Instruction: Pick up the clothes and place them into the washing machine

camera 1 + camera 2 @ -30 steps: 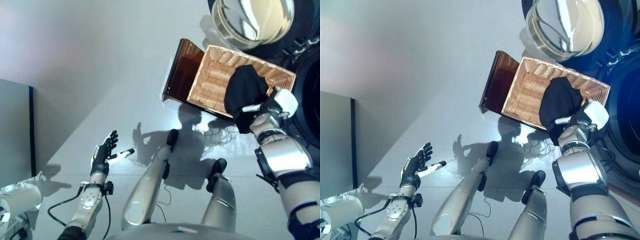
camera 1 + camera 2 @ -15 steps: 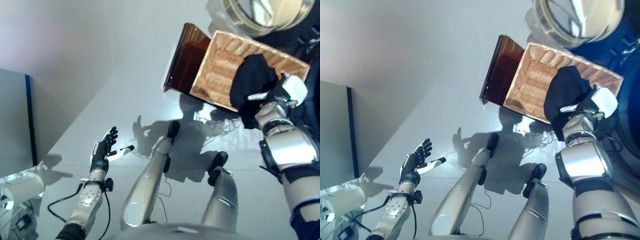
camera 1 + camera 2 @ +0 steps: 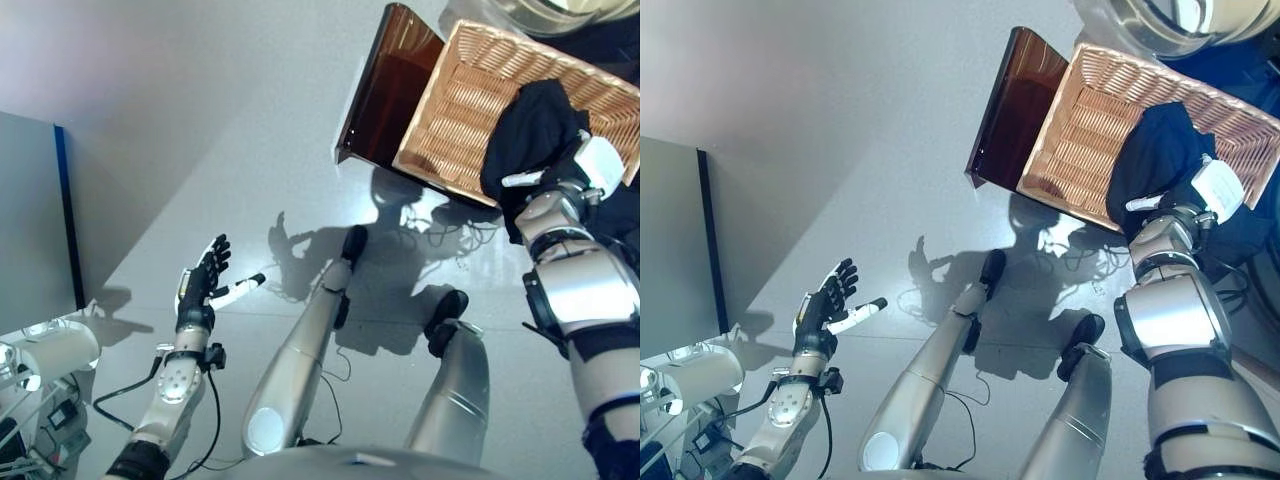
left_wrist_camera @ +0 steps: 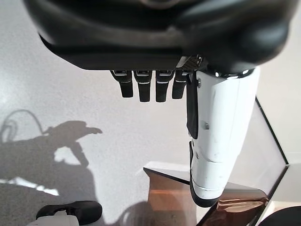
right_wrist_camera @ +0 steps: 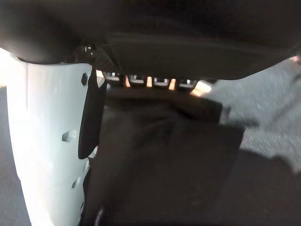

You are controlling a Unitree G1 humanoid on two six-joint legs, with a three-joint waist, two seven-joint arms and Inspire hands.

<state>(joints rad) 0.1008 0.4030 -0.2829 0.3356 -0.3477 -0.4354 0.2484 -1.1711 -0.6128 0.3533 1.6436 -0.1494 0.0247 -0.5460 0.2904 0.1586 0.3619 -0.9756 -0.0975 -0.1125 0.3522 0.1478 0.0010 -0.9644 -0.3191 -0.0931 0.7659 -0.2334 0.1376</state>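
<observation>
Fingers and white-covered thumb of the right hand (image 3: 560,178) are spread open at a bunched black garment (image 3: 532,122), which hangs crumpled over the near rim of the rectangular woven wicker basket (image 3: 470,92); left hand (image 3: 200,290) hovers above the pale floor (image 3: 180,130), fingers spread, holding nothing.

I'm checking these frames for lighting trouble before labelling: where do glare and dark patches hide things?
Left eye view: glare on the floor below the wicker basket. Right wrist view: the dark garment is nearly black, hiding the right hand fingers. Left wrist view: shadow and glare on the floor, open left hand clear.
</observation>
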